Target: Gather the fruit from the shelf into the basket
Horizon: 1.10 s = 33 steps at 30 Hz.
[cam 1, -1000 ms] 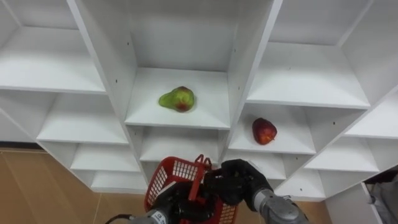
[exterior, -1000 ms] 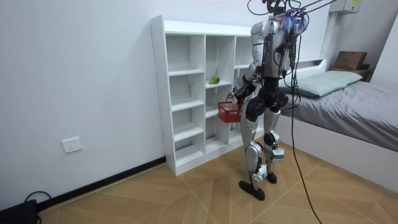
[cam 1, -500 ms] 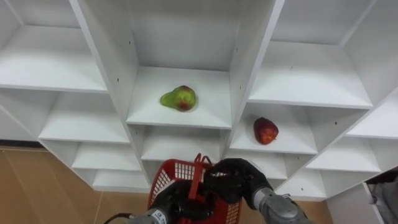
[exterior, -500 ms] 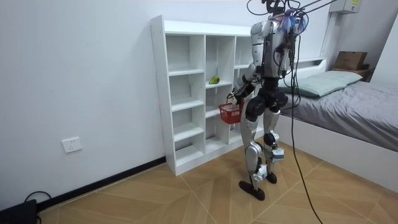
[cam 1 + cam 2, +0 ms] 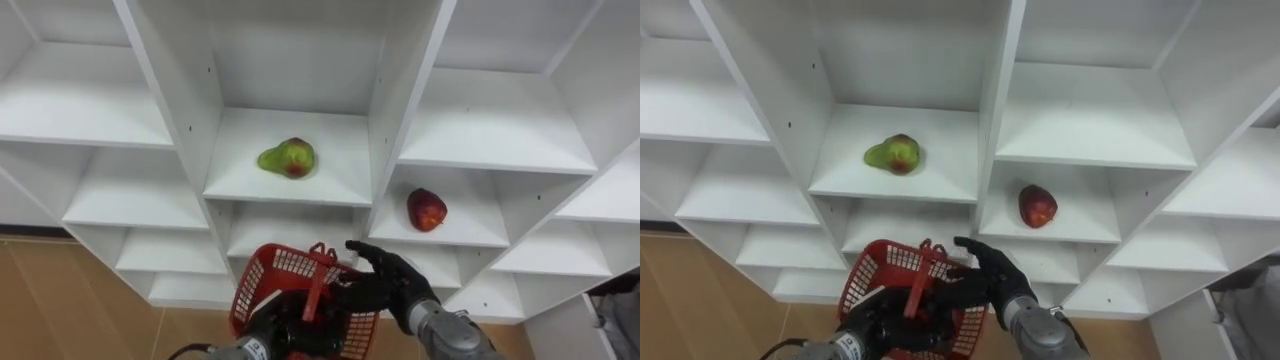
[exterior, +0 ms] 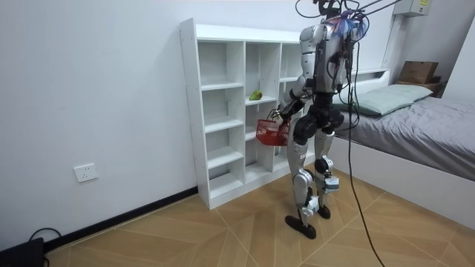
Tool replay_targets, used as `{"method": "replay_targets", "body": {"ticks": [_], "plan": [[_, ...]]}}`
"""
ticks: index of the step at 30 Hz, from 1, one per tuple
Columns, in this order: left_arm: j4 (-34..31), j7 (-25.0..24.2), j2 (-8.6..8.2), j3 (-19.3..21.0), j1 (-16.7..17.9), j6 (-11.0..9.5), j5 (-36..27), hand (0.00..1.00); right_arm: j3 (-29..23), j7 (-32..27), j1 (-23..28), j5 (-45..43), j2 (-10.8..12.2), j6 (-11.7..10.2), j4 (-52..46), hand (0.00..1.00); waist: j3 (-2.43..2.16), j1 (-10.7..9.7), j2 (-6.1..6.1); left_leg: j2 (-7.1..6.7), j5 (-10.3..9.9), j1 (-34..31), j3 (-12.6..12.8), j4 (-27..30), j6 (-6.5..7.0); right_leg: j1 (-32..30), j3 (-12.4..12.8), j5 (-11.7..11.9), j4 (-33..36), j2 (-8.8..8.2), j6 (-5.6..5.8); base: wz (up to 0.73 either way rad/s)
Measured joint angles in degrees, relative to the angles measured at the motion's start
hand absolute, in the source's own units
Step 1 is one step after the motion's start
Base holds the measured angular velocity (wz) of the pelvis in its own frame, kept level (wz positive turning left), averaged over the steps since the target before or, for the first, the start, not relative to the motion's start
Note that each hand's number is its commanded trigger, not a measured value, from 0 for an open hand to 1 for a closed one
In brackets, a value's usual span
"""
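Left robot hand (image 5: 287,327) grips red basket (image 5: 272,268) beneath shelved pear (image 5: 287,158).

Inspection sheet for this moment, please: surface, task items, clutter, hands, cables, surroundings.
Surface: white shelf unit, open compartments.
Job's things: pear in the middle compartment; apple in the compartment lower right of it; red basket held below them.
Clutter: nothing seen.
Hands: left hand curled round the basket's handle; right hand open beside the basket.
Cables: nothing seen on the shelves.
Surroundings: bed, wooden floor.
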Motion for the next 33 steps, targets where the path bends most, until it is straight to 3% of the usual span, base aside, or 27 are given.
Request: {"method": "replay_targets", "body": {"ticks": [24,33], "plan": [[0.28,0.19,0.0,-0.08,0.14,-0.06,-0.09,1.0,-0.07,0.12,-0.08,0.0,-0.22,-0.03,-0.14,0.0,-0.01,-0.17,0.44,-0.12,0.03,0.85,-0.06,-0.01,0.05,1.02,-0.04,-0.06,-0.02,-0.11,0.09,0.0],[1.82,0.15,0.37,1.87,0.59,-0.07,2.87,1.0,-0.77,3.03,0.15,-5.46,-1.79,-0.11,-7.24,0.0,-0.18,-0.28,0.76,-0.15,0.03,0.79,0.02,-0.02,0.05,0.97,-0.06,-0.07,-0.01,-0.17,0.11,0.0]]}}
